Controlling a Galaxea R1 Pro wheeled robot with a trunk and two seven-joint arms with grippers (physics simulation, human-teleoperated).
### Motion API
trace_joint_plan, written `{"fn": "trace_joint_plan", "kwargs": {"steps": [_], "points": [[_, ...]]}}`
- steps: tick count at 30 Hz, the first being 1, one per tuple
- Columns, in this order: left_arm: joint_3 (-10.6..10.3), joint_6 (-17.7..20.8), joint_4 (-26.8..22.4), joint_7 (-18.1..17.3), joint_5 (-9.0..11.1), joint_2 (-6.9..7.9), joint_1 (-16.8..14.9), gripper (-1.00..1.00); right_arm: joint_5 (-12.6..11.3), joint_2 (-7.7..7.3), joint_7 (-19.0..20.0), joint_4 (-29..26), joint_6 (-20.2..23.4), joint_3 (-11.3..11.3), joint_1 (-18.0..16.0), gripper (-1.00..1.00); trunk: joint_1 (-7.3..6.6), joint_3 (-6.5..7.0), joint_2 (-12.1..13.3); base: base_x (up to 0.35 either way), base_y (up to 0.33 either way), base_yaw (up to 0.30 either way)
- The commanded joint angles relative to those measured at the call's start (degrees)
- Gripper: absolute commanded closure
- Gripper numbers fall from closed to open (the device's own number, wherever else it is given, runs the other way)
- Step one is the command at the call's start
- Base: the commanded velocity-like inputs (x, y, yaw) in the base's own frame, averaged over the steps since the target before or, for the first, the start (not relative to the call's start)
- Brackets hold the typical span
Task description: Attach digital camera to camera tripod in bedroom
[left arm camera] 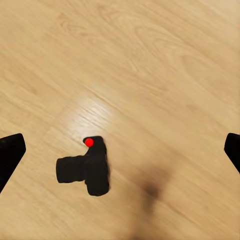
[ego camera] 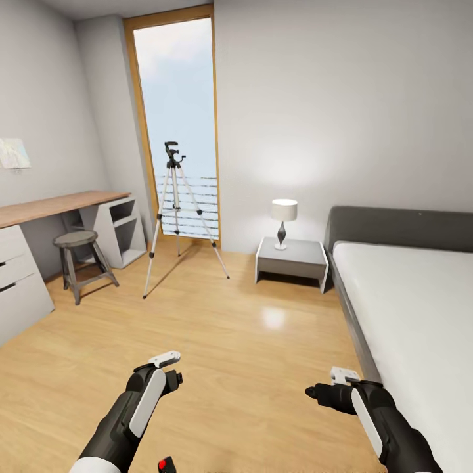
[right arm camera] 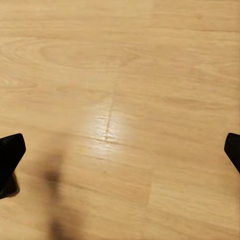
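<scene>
The digital camera (left arm camera: 87, 168) lies on the light wood floor, a black body with a red dot on top. In the left wrist view it sits below and between the spread fingertips (left arm camera: 10, 155) of my left gripper (left arm camera: 120, 152), which is open and hangs above it without touching. In the head view the digital camera (ego camera: 167, 464) peeks in at the bottom edge, just below my left gripper (ego camera: 172, 379). My right gripper (ego camera: 320, 394) is open over bare floor, its fingertips (right arm camera: 11, 152) wide apart. The camera tripod (ego camera: 173, 210) stands upright by the tall window across the bedroom.
A wooden desk (ego camera: 59, 205) with white drawers and a stool (ego camera: 82, 259) line the left wall. A grey nightstand (ego camera: 291, 261) with a lamp (ego camera: 284, 220) sits beside the grey-framed bed (ego camera: 414, 309) on the right. Open wood floor lies between me and the tripod.
</scene>
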Motion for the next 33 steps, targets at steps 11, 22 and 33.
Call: {"fn": "trace_joint_plan", "kwargs": {"steps": [11,22,33], "points": [[-0.1,0.0,0.0,0.5,0.6,0.00,0.0,-1.00,-0.4,0.16,-0.1,-0.1,0.1,-0.1,0.0,-1.00,2.41,-2.04,-4.5,0.000,0.000,0.000],[-0.2,-0.1,0.0,0.5,0.6,0.08,0.0,-1.00,-0.4,0.19,0.1,-0.1,0.2,0.0,0.0,-1.00,4.83,-4.02,-8.9,0.000,0.000,0.000],[-0.2,-0.6,0.2,0.5,0.5,0.12,0.0,-1.00,-1.3,-0.59,3.1,-0.1,0.9,-0.1,0.0,-1.00,7.24,-5.99,-13.3,0.000,0.000,0.000]]}}
